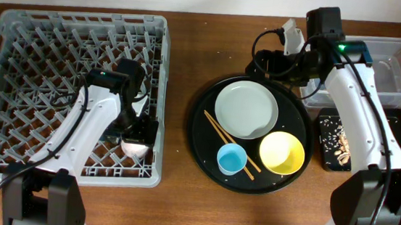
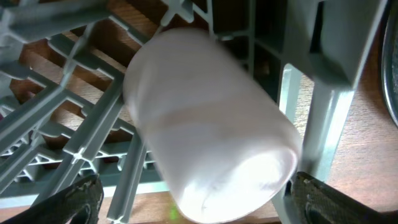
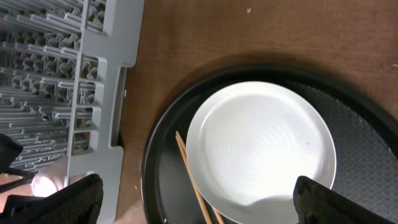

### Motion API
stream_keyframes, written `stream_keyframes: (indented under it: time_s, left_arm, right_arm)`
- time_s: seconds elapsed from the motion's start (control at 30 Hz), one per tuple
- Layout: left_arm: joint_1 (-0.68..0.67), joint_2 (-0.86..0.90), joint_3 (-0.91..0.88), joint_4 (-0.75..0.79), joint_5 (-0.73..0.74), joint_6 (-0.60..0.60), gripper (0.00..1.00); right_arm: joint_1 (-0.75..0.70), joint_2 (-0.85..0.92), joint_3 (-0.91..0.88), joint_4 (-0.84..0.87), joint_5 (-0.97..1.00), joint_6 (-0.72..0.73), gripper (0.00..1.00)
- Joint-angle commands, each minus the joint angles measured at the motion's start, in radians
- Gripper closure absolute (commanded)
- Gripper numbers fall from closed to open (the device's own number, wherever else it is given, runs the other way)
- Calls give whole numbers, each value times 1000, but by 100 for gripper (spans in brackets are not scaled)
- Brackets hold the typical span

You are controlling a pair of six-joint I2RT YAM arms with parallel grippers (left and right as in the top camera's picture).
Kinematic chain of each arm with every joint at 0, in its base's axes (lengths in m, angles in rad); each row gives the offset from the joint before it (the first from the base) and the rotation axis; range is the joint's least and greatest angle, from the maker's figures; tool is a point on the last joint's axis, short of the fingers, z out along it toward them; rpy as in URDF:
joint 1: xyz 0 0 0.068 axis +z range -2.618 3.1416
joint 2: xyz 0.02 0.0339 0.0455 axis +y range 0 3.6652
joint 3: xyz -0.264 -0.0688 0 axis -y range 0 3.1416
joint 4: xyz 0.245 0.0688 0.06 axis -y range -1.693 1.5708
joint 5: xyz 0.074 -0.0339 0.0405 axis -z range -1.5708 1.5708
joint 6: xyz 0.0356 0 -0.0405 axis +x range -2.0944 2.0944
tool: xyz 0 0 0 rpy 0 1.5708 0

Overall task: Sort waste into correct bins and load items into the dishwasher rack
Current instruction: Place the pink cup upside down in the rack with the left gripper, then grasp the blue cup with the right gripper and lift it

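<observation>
Overhead, I am looking at the dishwasher rack (image 1: 16, 53) on the left of the counter (image 1: 178, 198), where my left claw (image 1: 139, 135) is reaching into its near right corner. The left wrist view is showing the fingers (image 2: 81, 196) spread wide, with the pink cup (image 2: 205, 124) lying tilted on the grid between them. To finish this well, I am thinking of lifting straight up with the fingers spread, so nothing drags the cup off its pegs. Further right, the round black tray (image 1: 204, 149) is carrying the grey plate (image 1: 246, 111), chopsticks (image 1: 220, 132), blue cup (image 1: 231, 159) and yellow bowl (image 1: 282, 152). My right claw (image 3: 196, 205) is hovering above the plate, fingers apart and empty.
</observation>
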Motion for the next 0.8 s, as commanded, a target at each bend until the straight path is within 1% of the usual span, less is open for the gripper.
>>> stream_keyframes:
  time_s: [0.0,0.03,0.1,0.13,0.17,0.2,0.27,0.3,0.37,0.4,0.43,0.47,0.5,0.6,0.67,0.7,0.73,0.77]
  left_arm:
    - [-1,-3,46,2,-82,-1,1]
    - [-1,-3,112,1,-78,-1,1]
    - [-1,-3,311,14,-78,-1,1]
    - [-1,-3,381,34,-77,-1,1]
    - [-1,-3,437,80,-71,-1,1]
    - [-1,-3,439,122,-53,-1,1]
    - [-1,2,438,154,-23,-1,1]
    - [-1,2,438,157,-14,-1,1]
    - [-1,2,438,156,-15,-1,1]
    - [-1,2,438,156,-14,-1,1]
    - [-1,2,438,154,-14,-1,1]
    - [-1,2,438,153,-14,-1,1]
    - [-1,2,438,151,-15,-1,1]
    - [-1,2,438,150,-14,-1,1]
    - [-1,2,438,151,-14,-1,1]
    - [-1,2,438,151,-14,-1,1]
    - [-1,2,438,151,-14,-2,1]
    - [-1,2,438,149,-13,-2,1]
  right_arm:
    - [5,-8,2,-45,8,-3,9]
    - [5,-17,2,-85,8,-3,11]
    - [5,-60,2,-248,29,-3,16]
    - [7,-77,2,-328,75,-3,18]
    - [26,-85,2,-422,134,-3,20]
    - [48,-84,-2,-458,146,-3,21]
    - [123,-84,-45,-466,147,-2,22]
    - [185,-84,-96,-439,163,5,22]
    - [262,-83,-207,-350,224,29,23]
    - [282,-83,-265,-296,257,67,24]
    - [294,-83,-316,-248,264,73,27]
    - [295,-83,-364,-205,264,90,31]
    - [295,-83,-410,-164,266,107,39]
    - [295,-83,-478,-86,266,114,58]
    - [295,-83,-507,-61,266,114,76]
    - [295,-83,-512,-55,266,115,91]
    - [295,-83,-511,-53,265,116,96]
    - [295,-84,-506,-55,263,115,96]
